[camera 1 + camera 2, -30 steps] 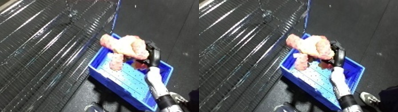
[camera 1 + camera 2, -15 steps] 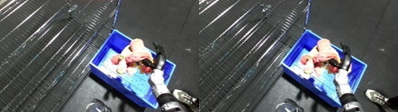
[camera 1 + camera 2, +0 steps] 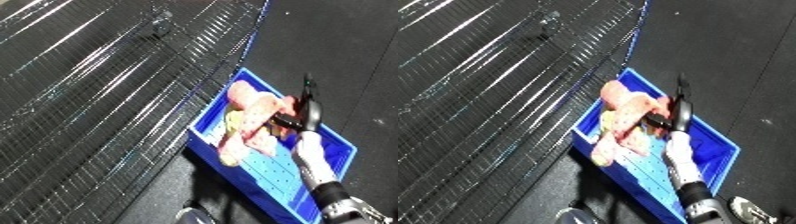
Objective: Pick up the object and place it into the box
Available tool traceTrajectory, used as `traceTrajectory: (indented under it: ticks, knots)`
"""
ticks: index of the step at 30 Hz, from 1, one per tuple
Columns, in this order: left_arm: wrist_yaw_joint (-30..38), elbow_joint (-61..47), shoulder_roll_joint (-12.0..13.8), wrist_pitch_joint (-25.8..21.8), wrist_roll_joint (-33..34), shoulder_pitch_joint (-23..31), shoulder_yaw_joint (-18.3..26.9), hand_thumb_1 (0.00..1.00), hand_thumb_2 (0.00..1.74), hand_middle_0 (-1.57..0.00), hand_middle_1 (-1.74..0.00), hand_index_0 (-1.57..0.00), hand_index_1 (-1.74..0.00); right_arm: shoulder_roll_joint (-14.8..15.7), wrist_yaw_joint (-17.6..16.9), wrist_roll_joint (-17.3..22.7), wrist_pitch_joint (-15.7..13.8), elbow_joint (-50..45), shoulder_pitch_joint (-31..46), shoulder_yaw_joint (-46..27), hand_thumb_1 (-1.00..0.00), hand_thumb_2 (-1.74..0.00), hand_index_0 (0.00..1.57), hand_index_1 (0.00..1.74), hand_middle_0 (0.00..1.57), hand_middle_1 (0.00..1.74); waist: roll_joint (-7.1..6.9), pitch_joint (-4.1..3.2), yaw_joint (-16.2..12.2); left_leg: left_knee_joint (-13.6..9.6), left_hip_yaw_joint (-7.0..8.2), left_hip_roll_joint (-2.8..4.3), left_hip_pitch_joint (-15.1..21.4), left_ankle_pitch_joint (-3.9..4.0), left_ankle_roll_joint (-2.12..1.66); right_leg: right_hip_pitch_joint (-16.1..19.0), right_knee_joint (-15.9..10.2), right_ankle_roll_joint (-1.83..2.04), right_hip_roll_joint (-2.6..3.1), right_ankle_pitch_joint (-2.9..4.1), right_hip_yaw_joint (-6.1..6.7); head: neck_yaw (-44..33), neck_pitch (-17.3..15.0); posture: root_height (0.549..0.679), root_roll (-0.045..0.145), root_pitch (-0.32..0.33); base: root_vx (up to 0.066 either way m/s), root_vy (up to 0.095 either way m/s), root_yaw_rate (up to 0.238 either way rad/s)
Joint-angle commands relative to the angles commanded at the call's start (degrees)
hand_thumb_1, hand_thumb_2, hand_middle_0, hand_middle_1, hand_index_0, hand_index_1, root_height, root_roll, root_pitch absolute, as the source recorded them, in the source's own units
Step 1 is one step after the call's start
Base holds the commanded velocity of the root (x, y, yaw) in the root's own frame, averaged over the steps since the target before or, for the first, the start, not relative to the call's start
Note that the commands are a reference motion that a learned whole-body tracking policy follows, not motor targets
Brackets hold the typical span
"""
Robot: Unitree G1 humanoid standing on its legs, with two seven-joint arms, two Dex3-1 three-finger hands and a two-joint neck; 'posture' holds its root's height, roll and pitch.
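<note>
Our right hand (image 3: 302, 112) pinches the pink plush toy (image 3: 253, 117) over the blue bin (image 3: 333, 145); wire rack (image 3: 98, 100) at nine o'clock; no legible writing; dark floor (image 3: 338, 40).

No readable text, labels or numbers, seemingly.

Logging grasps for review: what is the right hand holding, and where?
The right hand touches the pink plush toy's right side over the blue bin; an actual grip cannot be told.

Workshop-like space, wire rack (image 3: 98, 95), dark floor (image 3: 338, 45)
</note>
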Motion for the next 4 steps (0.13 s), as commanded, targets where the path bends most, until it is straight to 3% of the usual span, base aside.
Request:
traceTrajectory:
  ticks: [4]
  knots:
    - [0.4, 0.3, -0.1, 0.5, 0.1, 0.7, 0.6, 1.00, 1.74, -1.57, -1.74, -1.57, -1.74, 0.1, -0.1, -1.3, 0.4, -2.5, -0.3, 1.1, 0.00, 0.00, 0.00, 0.00, 0.00, 0.00, -0.45, 0.18, 1.3, -0.5, -0.40, 0.01, -0.2, 0.44, 0.10, -0.1, 0.3, 0.10, 0.02, 0.00, -0.48, 1.8, 0.3, 0.636, 0.092, -0.235, -0.010, -0.021, 0.144]
